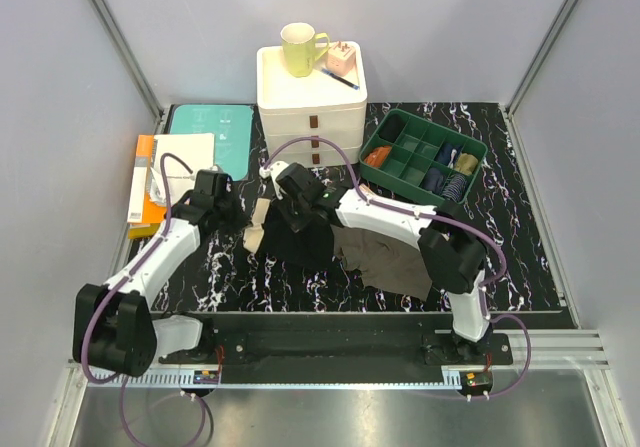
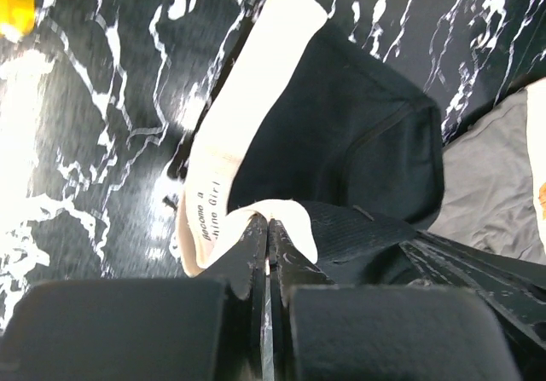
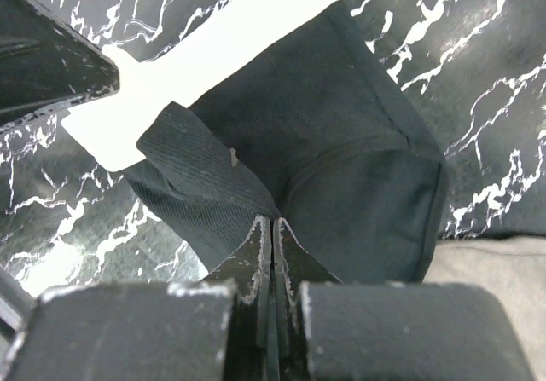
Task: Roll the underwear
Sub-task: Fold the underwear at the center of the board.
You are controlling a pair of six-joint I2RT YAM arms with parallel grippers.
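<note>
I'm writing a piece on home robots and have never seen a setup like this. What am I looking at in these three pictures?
These are two robot arms bolted to a table's near edge, each ending in a two-finger gripper. The wide picture comes from a fixed camera above and behind them, showing the left arm and the right arm. The other two pictures come from cameras on the wrists, looking along each gripper's fingers. On the black marbled table lie the black underwear and the olive-brown underwear. Behind them stand a white drawer unit with a mug on top, and a green tray of sock bundles. The left gripper is shut on the black pair's beige waistband. The right gripper is shut on a fold of its black cloth.
</note>
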